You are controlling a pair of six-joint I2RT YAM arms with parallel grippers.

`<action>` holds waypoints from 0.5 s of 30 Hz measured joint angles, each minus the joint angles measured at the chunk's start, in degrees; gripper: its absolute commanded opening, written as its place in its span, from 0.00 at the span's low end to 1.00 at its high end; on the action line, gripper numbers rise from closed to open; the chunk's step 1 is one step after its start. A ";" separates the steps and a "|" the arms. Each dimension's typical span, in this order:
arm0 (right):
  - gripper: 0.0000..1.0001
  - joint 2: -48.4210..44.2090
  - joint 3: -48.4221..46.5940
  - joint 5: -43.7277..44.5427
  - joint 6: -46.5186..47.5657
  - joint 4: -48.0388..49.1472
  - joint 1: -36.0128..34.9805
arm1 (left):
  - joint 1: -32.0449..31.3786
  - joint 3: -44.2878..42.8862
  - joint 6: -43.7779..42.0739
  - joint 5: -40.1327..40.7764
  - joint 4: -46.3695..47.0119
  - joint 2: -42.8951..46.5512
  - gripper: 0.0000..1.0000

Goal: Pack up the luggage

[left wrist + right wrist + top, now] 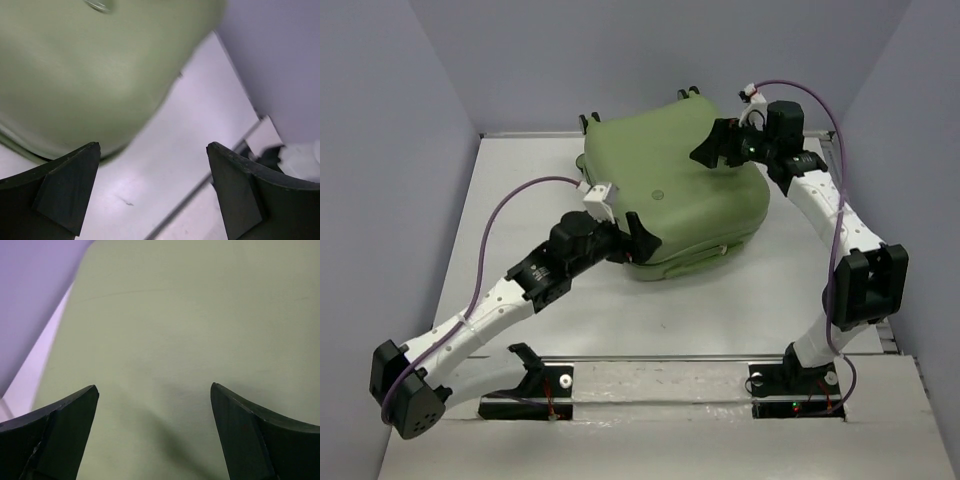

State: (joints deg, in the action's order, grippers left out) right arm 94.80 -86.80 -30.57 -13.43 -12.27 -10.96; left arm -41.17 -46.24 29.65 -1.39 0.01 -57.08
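I have both grippers spread as wide as they go, holding nothing. The luggage (670, 185) lies flat on the table (740, 300), lid side up and apparently closed. It sits just ahead of my left gripper (632, 240), which stands at the near corner by the seam. It is also directly beneath my right gripper (715, 148), which hovers over the far right of the lid. I judge they're at opposite corners to steady or press the lid. Whether any finger touches the shell, I cannot tell.
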 measured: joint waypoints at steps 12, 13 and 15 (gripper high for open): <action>1.00 1.05 -2.73 -8.22 3.58 -8.61 -2.12 | -10.10 -24.70 0.02 -3.41 -11.08 -7.65 0.99; 1.00 0.66 -2.73 -7.89 3.67 -9.07 -2.10 | -8.04 -28.59 -0.79 -2.64 -11.26 -7.67 0.99; 0.99 -0.24 -2.73 -7.32 3.85 -10.32 -1.88 | -0.20 -34.77 -1.97 -3.17 -10.78 -7.65 0.99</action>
State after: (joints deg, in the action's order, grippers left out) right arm 94.56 -89.54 -37.89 -9.58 -22.59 -12.84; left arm -41.36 -81.01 27.68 -4.56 -10.76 -64.73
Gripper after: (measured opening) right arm 0.994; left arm 0.993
